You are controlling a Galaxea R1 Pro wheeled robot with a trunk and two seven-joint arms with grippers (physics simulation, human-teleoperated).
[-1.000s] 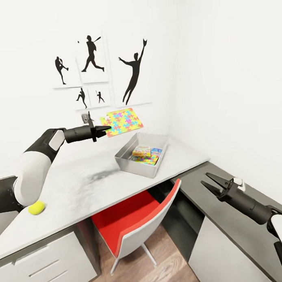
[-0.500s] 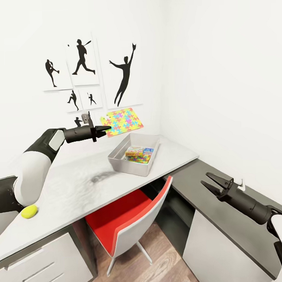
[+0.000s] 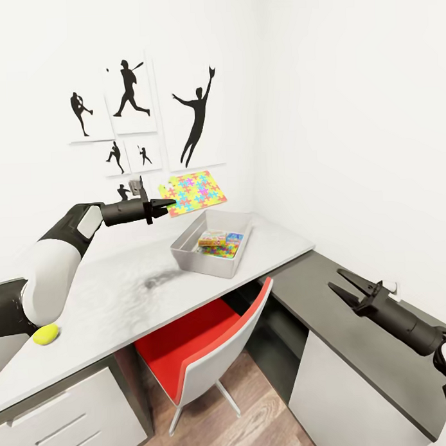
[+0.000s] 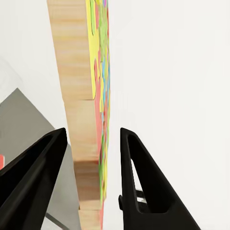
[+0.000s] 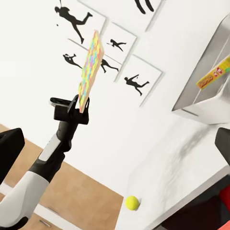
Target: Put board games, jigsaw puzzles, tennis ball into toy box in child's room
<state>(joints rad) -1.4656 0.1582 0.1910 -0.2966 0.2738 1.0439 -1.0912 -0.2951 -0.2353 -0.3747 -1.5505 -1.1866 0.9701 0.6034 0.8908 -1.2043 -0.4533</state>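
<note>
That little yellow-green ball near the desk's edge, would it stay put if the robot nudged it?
Probably not. The tennis ball is round and lies loose on the smooth table, so a nudge would likely send it rolling. It sits near the front edge, so it might drop off. Its fuzzy surface should give fingers fair grip.

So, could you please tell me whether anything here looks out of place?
Nothing looks damaged or spilled. The tennis ball lies near the table's front edge, far from the toy box; the left gripper holds a jigsaw puzzle aloft.
</note>
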